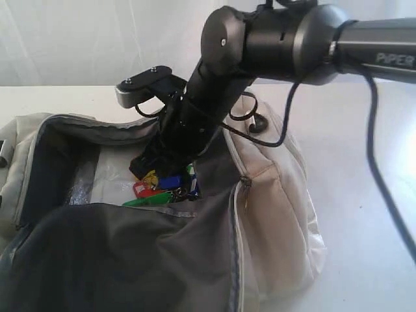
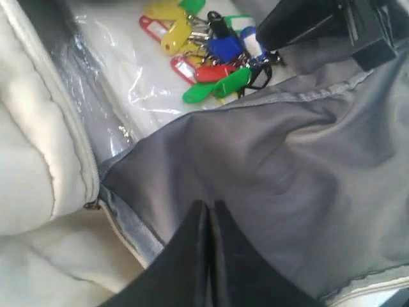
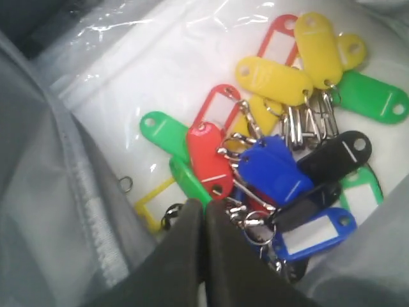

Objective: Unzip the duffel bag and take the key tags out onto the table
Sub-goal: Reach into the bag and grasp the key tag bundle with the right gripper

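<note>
- Check the surface: a wide, plain white matte table (image 1: 364, 214) carries the work, and a pale white backdrop (image 1: 78, 39) stands behind its far edge.
- Locate the large cream-beige fabric duffel bag (image 1: 279, 214) on the table, short of the far edge. Its grey zipper is undone and the top gapes open.
- Locate the bunch of small plastic key tags (image 1: 162, 185) in blue, green, red, yellow and black on silver rings. It lies inside the bag on the floor, on clear crinkled plastic film (image 3: 160, 38), just beside the edge of a folded-over dark grey lining flap (image 1: 117, 260).
- Right gripper (image 3: 203, 214): the jaws are together, with the tips at the bunch beside a red tag. You cannot tell whether a ring is caught between them.
- Left gripper (image 2: 209, 214): the jaws are together, with the tips on the dark grey lining. You cannot tell whether fabric is pinched.
- Note that the exterior and left wrist views show the dark grey right arm (image 1: 273, 39) reaching down into the opening; in the exterior view the arm hides its gripper tips.
- Note that both wrist views resolve single tags and rings, and only the left wrist view shows the left gripper.
</note>
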Controlling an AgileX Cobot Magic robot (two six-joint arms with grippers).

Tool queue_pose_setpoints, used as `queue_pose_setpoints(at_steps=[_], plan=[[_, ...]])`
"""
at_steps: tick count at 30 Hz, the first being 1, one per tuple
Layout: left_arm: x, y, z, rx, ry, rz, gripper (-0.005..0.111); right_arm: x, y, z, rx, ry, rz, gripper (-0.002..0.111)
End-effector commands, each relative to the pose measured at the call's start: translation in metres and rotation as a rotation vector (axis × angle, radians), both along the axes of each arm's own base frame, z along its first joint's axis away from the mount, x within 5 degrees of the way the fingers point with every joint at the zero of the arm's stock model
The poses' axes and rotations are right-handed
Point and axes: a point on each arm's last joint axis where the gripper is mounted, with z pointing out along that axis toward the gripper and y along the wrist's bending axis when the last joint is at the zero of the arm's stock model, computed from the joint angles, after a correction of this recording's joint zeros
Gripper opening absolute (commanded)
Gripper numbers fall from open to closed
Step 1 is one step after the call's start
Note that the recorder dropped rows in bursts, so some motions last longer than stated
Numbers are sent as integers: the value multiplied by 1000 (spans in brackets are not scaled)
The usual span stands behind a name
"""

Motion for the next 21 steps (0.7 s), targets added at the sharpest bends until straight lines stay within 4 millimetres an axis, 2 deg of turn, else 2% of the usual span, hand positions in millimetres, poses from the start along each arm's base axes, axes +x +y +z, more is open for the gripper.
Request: queue_pose_setpoints(at_steps=[1, 3, 6, 8, 15, 21], plan=[[-2, -2, -13, -34, 13, 11, 0, 14, 8, -9, -72, -9, -41, 18], [-2, -2, -13, -35, 7, 6, 0, 20, 11, -15, -129, -14, -102, 33], [-1, -3, -12, -45, -1, 1, 0, 18, 23, -27, -166, 31, -77, 53], [-1, -3, -12, -45, -1, 1, 0, 19, 27, -35, -181, 37, -63, 59], [-1, -3, -12, -45, -3, -1, 0, 26, 33, -60, -235, 35, -30, 74], [-2, -8, -12, -34, -13, -47, 0, 23, 32, -92, -341, 187, -7, 75]])
